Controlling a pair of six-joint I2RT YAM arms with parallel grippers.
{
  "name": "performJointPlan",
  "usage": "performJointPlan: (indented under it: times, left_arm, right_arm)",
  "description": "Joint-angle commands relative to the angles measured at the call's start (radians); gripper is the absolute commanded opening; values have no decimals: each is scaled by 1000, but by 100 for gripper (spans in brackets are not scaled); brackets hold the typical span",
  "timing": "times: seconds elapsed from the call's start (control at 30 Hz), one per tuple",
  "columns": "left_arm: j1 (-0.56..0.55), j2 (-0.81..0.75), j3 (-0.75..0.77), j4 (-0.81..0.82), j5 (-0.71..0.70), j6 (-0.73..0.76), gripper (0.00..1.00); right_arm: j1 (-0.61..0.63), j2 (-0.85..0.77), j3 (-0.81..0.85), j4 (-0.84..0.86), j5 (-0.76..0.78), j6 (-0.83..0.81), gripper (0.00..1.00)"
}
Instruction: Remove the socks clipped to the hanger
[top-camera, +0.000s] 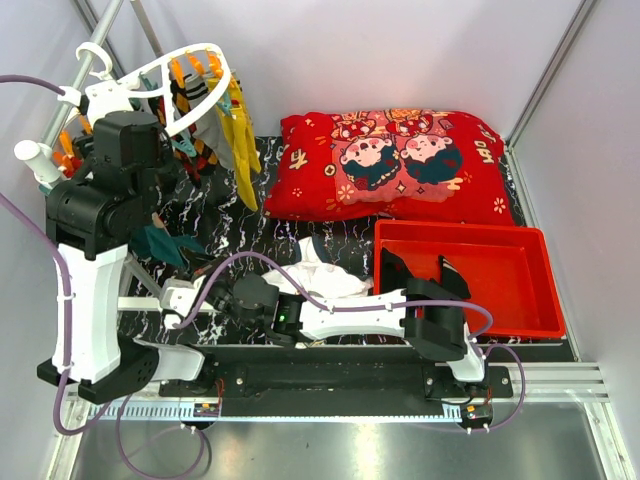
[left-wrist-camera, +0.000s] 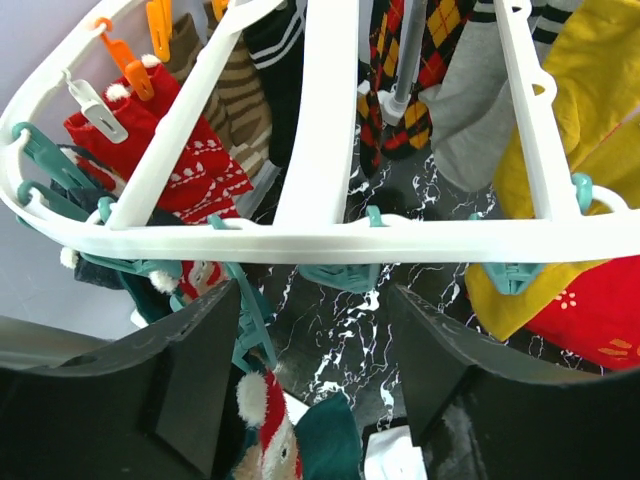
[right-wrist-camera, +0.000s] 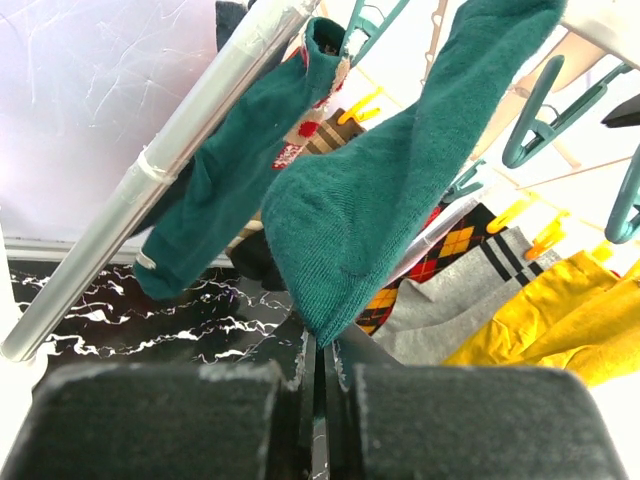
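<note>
Found right end effector (right-wrist-camera: 320, 368) clamped shut on toe of teal sock (right-wrist-camera: 380, 190), hanging from hanger (left-wrist-camera: 330, 240) at far left. Found left end effector (left-wrist-camera: 312, 320) partly open under hanger rim, just below a teal clip (left-wrist-camera: 345, 275), holding nothing. Judged risky to pull against a closed clip: liable to swing hanger or tear sock.

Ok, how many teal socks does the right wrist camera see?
2. The centre sock has its toe pinched in the right gripper. The left sock hangs beside the rail. Others may be hidden behind them.
</note>
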Motion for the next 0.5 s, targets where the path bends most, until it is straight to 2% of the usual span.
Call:
performJointPlan:
  times: [0.0,0.13,0.47]
  left_arm:
    - [-5,5,83,-30,-40,15,67]
    - [-5,3,112,-50,-78,28,67]
    - [-4,-24,22,-52,-111,20,66]
  right_arm:
    - [13,7,47,48,21,-6,0]
    - [13,7,45,50,25,0,0]
    - [15,-10,28,59,24,7,0]
